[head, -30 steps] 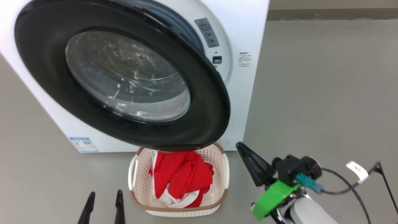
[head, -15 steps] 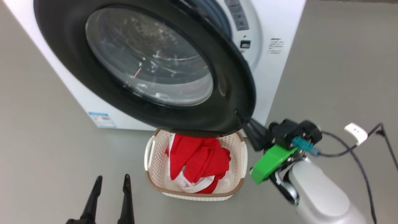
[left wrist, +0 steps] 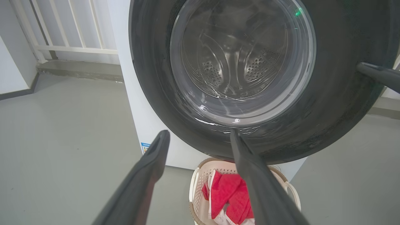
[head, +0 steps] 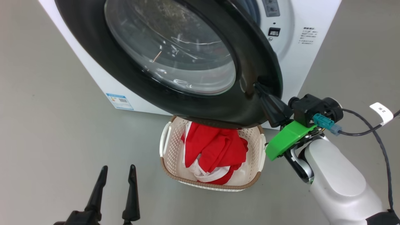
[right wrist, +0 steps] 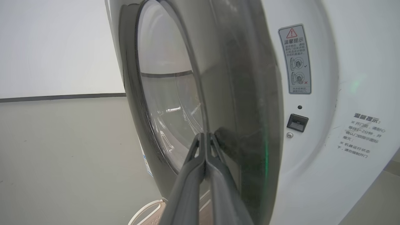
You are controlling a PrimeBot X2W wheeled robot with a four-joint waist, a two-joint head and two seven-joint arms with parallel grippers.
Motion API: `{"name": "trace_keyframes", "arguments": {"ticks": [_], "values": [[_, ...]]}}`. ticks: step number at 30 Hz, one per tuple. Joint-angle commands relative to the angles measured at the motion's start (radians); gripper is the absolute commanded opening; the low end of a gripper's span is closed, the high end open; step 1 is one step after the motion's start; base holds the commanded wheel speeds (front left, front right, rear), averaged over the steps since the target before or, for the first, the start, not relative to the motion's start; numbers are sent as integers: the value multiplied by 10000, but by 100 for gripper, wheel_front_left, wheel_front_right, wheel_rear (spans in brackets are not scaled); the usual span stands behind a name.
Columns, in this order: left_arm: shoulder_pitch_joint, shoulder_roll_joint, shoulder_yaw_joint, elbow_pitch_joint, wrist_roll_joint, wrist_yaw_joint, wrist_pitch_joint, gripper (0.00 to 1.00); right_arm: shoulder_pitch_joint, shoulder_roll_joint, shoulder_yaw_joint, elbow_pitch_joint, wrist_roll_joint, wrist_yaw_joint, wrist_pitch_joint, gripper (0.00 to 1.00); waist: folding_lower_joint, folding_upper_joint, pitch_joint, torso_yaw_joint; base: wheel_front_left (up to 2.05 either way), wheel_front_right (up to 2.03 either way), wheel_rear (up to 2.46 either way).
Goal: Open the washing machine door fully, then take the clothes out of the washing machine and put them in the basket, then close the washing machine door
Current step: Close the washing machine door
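Observation:
The washing machine door [head: 250, 78] stands partly open from the white washing machine [head: 300, 56], its black rim and glass bowl facing me. My right gripper [head: 257, 86] is shut with nothing in it, and its tip rests against the door's black rim near the free edge; the right wrist view shows the joined fingers [right wrist: 204, 137] meeting the rim [right wrist: 237, 93]. Below the door sits the basket [head: 170, 147] with the red and white clothes [head: 215, 150] inside. My left gripper [head: 117, 170] stays open at the lower left, apart from the basket [left wrist: 197, 193].
Grey floor [head: 47, 125] spreads to the left and right of the machine. A black cable with a white tag [head: 381, 112] trails from my right wrist. White railings [left wrist: 62, 31] stand behind the machine on the left in the left wrist view.
The head camera has shifted, so the whole scene has slid right and up. My shut right gripper has moved across to the door's rim. The left gripper stays open.

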Motion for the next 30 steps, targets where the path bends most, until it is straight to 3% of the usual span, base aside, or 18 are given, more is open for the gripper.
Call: {"name": "trace_keyframes", "arguments": {"ticks": [1, 11, 30], "values": [[-369, 28, 346, -201, 192, -78, -117, 100, -285, 84, 33, -202, 112, 33, -65, 0, 0, 0, 98, 101, 0, 0, 0], [-616, -226, 462, -359, 433, -273, -120, 100, -979, -147, -279, -54, 41, 33, -65, 0, 0, 0, 568, 316, 0, 0, 0], [-1080, -779, 549, -245, 609, -750, -121, 100, -3100, -488, -1391, 1379, -58, 33, -65, 0, 0, 0, 1234, 723, 0, 0, 0]]}}
